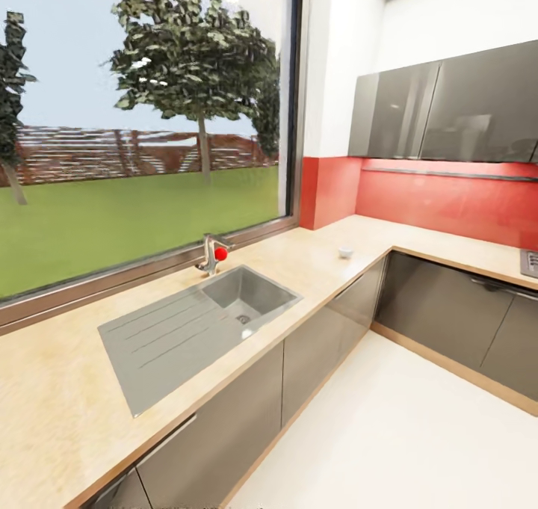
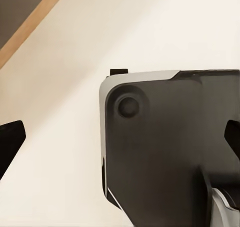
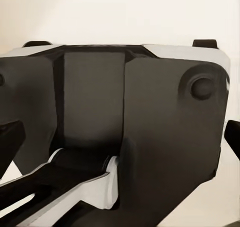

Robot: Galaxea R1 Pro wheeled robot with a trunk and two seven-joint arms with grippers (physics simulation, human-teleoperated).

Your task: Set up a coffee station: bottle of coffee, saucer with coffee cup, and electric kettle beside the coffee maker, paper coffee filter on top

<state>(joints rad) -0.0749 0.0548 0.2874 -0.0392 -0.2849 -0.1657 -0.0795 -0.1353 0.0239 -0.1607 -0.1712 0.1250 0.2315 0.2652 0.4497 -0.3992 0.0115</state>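
The countertop runs light beige under a big window and turns the corner along a red backsplash. A small white cup-like thing, likely the coffee cup, stands alone on it near the corner. In the left wrist view, my left gripper is open with nothing between its dark fingertips, hanging above the robot's dark base and the pale floor. My right gripper is open and empty too, over the same base. The coffee maker, bottle of coffee, kitchen shelf, saucer and electric kettle are out of view.
A steel sink with a drainboard and a tap is set into the counter. Grey wall cabinets hang over the right run. A hob edge shows at far right. White floor lies between the cabinet fronts.
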